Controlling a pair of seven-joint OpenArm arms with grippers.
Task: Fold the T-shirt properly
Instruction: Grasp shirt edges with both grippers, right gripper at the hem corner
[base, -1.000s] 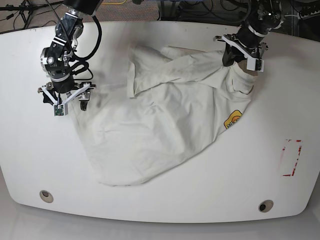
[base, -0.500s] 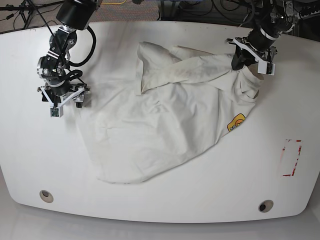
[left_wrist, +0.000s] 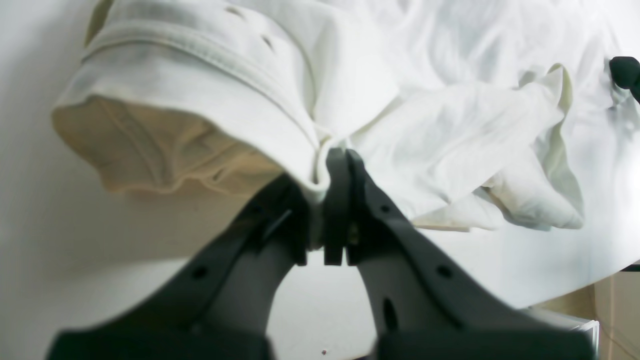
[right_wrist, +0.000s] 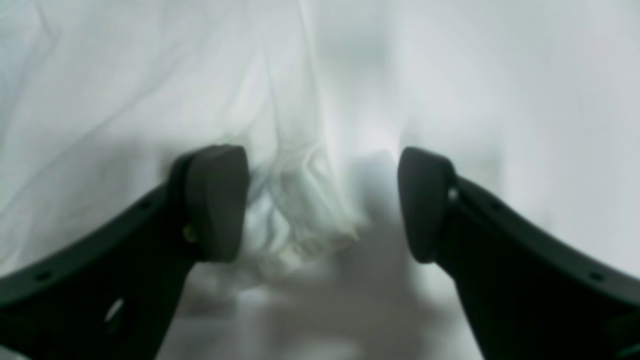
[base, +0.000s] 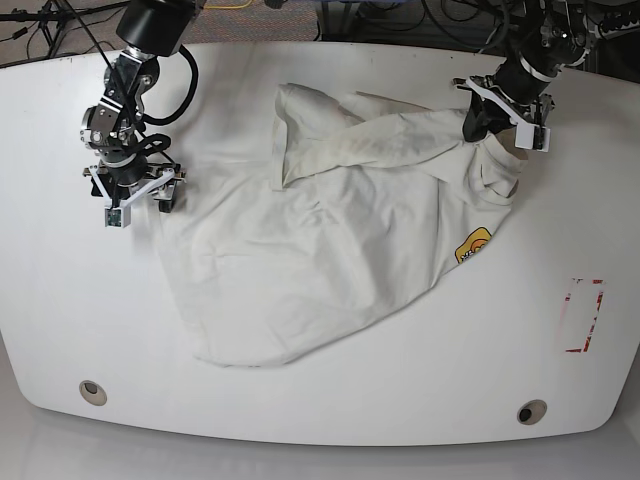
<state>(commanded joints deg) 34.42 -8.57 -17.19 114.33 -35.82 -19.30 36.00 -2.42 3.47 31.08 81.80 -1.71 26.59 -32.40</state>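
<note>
Currently the T-shirt lies crumpled and spread across the middle of the white surface, hem nearest the camera, yellow-orange logo patch toward its right side. Further back, the left hand is clamped on a thick fold of the shirt at the far right, fabric lifted and bunched there. The right hand sits at the shirt's left edge, fingers spread wide, a wrinkled cloth edge between them, not gripped.
</note>
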